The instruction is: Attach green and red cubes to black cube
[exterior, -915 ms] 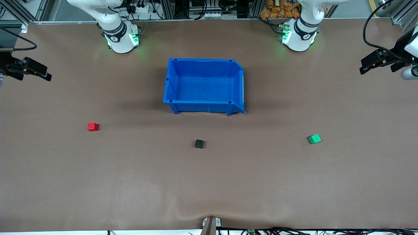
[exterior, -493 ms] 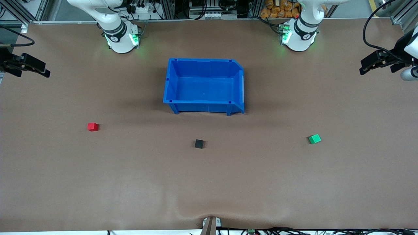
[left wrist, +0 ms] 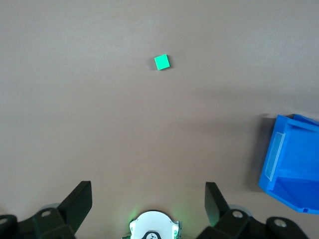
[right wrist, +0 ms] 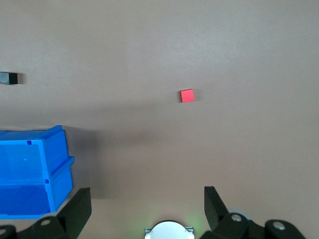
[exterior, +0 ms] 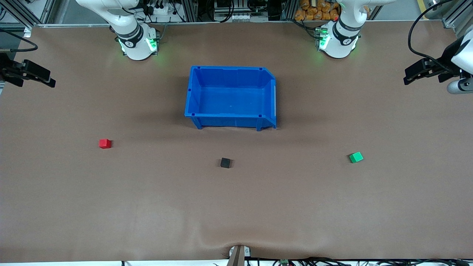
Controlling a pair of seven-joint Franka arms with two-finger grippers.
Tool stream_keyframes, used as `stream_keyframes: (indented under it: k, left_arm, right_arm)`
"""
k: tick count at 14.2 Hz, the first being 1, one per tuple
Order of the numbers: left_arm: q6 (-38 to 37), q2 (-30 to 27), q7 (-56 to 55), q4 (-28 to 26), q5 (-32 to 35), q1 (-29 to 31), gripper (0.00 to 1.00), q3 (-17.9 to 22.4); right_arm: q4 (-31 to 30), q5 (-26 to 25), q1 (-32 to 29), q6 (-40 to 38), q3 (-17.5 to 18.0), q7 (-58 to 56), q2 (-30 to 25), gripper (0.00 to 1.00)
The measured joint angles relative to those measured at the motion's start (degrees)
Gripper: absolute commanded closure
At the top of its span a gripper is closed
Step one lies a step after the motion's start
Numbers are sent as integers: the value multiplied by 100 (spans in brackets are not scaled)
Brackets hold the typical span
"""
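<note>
The black cube (exterior: 225, 162) sits on the brown table, nearer the front camera than the blue bin. The red cube (exterior: 105, 143) lies toward the right arm's end, the green cube (exterior: 356, 157) toward the left arm's end. The green cube shows in the left wrist view (left wrist: 161, 62); the red cube (right wrist: 187, 95) and black cube (right wrist: 8, 78) show in the right wrist view. My left gripper (exterior: 417, 72) hangs open and empty high over the table's end, well away from the green cube. My right gripper (exterior: 38, 76) hangs open and empty over the table's other end.
A large blue bin (exterior: 192, 92) stands empty at mid-table between the arm bases, also seen in the left wrist view (left wrist: 289, 164) and the right wrist view (right wrist: 30, 172). The brown table top lies flat at the front edge (exterior: 236, 244).
The right gripper has drifted a little toward the table's edge and upward in view. The left gripper has hardly moved in view. The cubes have not moved.
</note>
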Motion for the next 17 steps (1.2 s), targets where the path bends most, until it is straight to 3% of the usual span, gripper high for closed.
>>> stream_keyframes:
  k: [17]
  left_arm:
    - [-47, 3, 0, -6, -1, -6, 0, -7]
  right_arm:
    - [69, -3, -2, -2, -3, -9, 0, 0]
